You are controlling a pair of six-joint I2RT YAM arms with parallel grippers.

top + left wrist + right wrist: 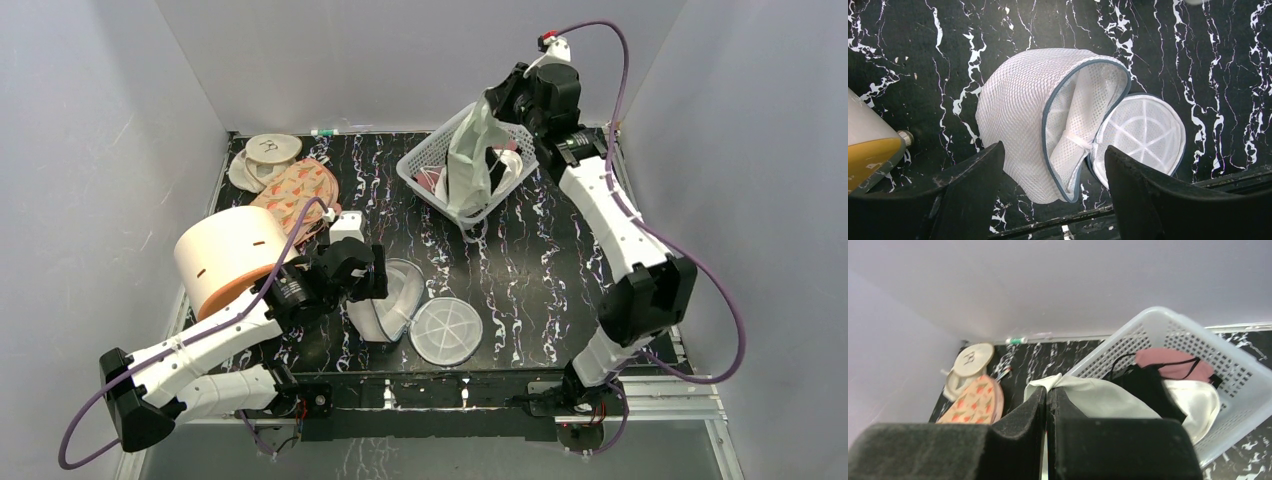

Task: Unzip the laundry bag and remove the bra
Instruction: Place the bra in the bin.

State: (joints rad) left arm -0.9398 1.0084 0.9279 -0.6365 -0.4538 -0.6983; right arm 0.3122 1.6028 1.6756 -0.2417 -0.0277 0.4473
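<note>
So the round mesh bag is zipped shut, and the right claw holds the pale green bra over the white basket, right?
No, the mesh bag is unzipped and lies open, as the left wrist view shows. The right claw does hold the bra over the basket.

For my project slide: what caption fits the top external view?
Right gripper holds the bra over the basket; the unzipped laundry bag lies open by the left gripper.
</note>
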